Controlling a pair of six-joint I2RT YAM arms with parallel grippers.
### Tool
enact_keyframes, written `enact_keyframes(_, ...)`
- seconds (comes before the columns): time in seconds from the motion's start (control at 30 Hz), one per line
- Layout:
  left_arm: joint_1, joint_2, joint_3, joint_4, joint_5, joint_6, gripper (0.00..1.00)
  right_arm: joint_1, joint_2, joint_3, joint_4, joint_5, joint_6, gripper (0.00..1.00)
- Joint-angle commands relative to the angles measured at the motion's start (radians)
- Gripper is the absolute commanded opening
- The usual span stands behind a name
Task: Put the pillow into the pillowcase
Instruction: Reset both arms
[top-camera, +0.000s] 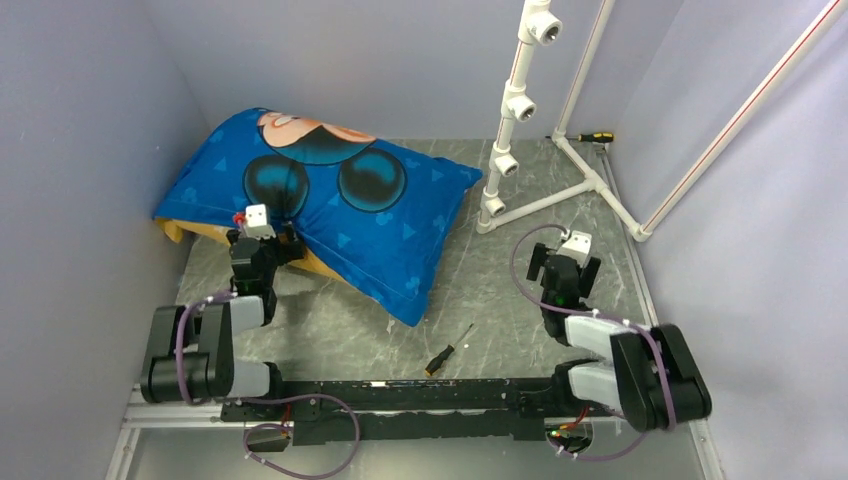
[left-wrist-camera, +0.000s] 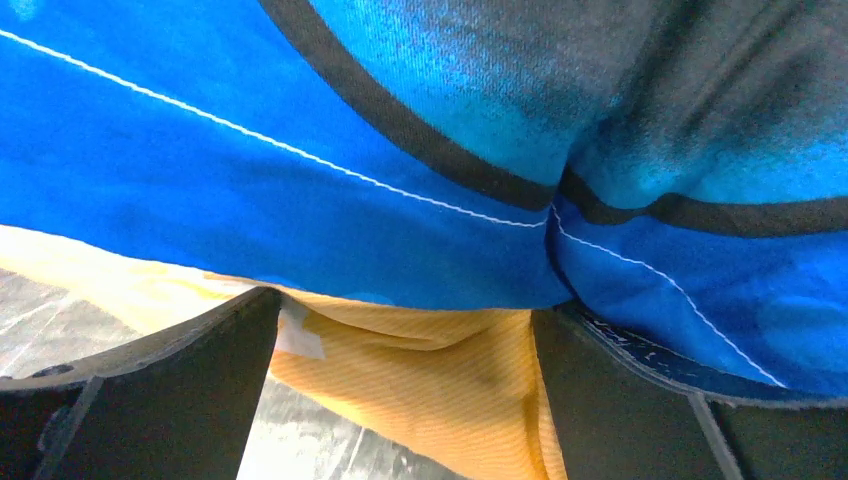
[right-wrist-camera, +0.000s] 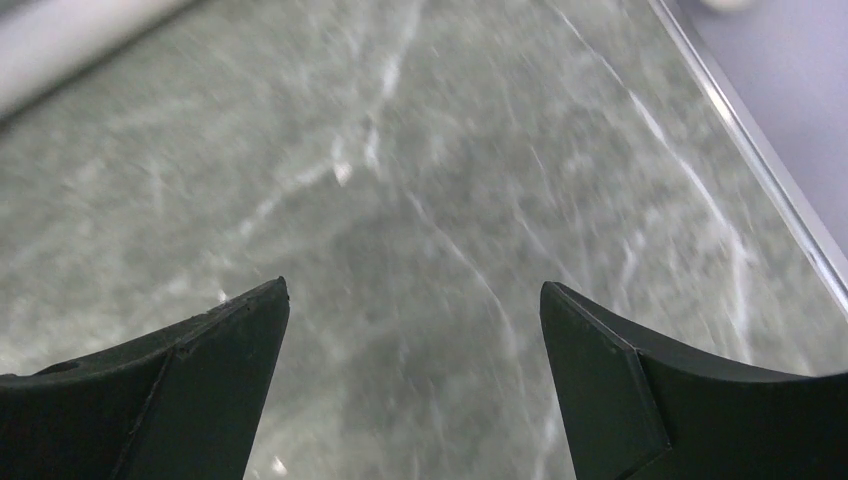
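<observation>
The pillowcase (top-camera: 330, 200) is sitting on the left-rear part of the grey marble-look table (top-camera: 520, 290), one end shoved up near the left wall and the other corner pointing toward the near middle. It looks properly puffed up and rounded, not flat. The top side is bright blue with a big cartoon mouse print, two black round ears and small darker blue triangles and mouse-head shapes scattered around. The underside is orange-yellow and peeks out along the near-left edge. Whatever's filling it can't be seen from any view.

The left gripper (top-camera: 290, 243) is right at that near edge, fingers spread wide. From the left wrist view, the orange fabric hangs in the gap between them with the blue seam and its white stitching just above. The right-hand finger seems to be touching the blue cloth, but nothing's pinched.

The right gripper (top-camera: 565, 262) is well apart from the case, over bare table on the right side, also spread wide with nothing between the fingers.

There's also a black-handled screwdriver (top-camera: 447, 352) near the front middle, another screwdriver (top-camera: 590, 137) at the back right, and a white pipe frame (top-camera: 510, 110).
</observation>
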Motion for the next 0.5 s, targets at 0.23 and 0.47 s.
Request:
enact_keyframes(0.23,0.027,0.318,0.161,0.085,0.062,0.078,1.0,-0.186,0.307,0.068,0.584,-0.264,-0.066,1.0)
enact_keyframes(0.47,-0.005,0.316,0.077,0.217,0.139,0.155,0.99,-0.182,0.318,0.062,0.621,-0.252,-0.087,1.0)
